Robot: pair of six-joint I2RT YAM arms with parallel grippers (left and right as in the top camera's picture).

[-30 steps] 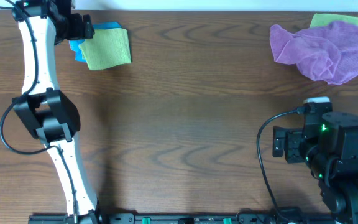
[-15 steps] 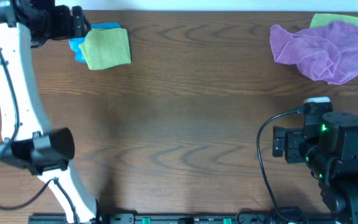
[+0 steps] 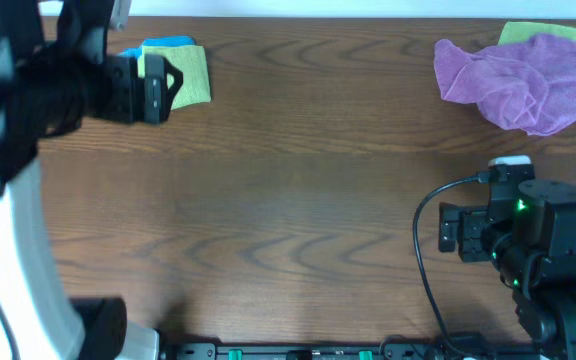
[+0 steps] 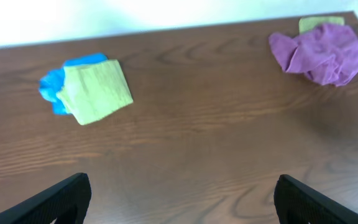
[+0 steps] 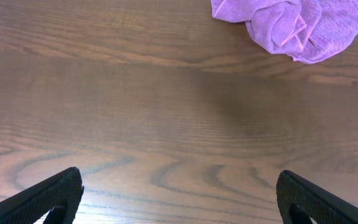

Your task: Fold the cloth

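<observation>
A crumpled purple cloth (image 3: 516,78) lies at the far right of the table, over a green cloth (image 3: 538,32). It also shows in the left wrist view (image 4: 317,52) and the right wrist view (image 5: 289,26). A folded yellow-green cloth (image 3: 190,73) rests on a folded blue cloth (image 3: 166,43) at the far left; both show in the left wrist view (image 4: 97,91), (image 4: 55,84). My left gripper (image 4: 180,202) is open and empty, raised high above the table near the folded pile. My right gripper (image 5: 179,199) is open and empty, raised well above the table at the near right.
The brown wooden table (image 3: 308,200) fills the view. The left arm (image 3: 28,100) looms large at the left edge, covering part of the folded pile. The right arm's base (image 3: 528,250) sits at the near right corner.
The left arm has pulled back from the folded pile and risen towards the camera, now covering part of it. The right arm and the cloths have not moved.
</observation>
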